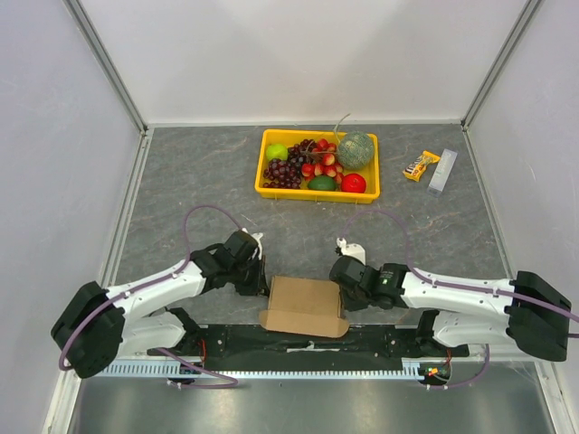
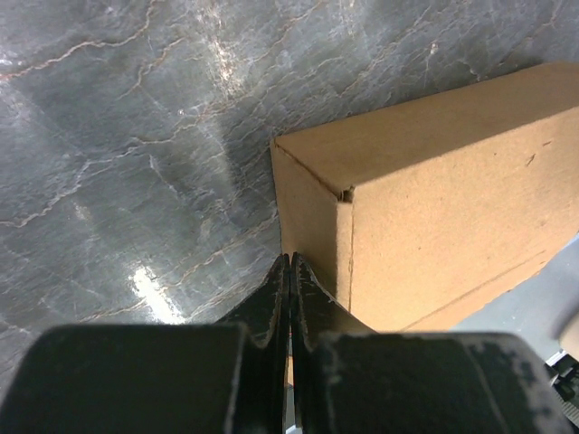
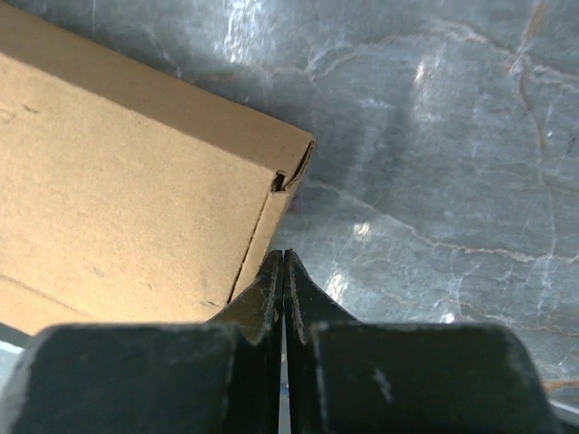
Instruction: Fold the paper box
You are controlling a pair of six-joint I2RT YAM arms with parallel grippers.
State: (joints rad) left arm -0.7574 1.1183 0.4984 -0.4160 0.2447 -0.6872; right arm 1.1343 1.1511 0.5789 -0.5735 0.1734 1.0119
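The box [image 1: 306, 303] is set on the table [image 1: 181, 181] at its near edge. The left claw [image 2: 289, 264] is closed on nothing, its tip brought against the box's left end; the right claw [image 3: 283, 258] is likewise closed at the right end.

We had the top camera up high on the near side of the paper box [image 1: 303, 306], looking down over the table [image 1: 199, 181]. The left wrist cam sat really close at the box's left end, peering past the left gripper [image 2: 289, 260]. The right wrist cam mirrored it at the right end, past the right gripper [image 3: 283, 256]. All three shared the box and the grey surface around it.
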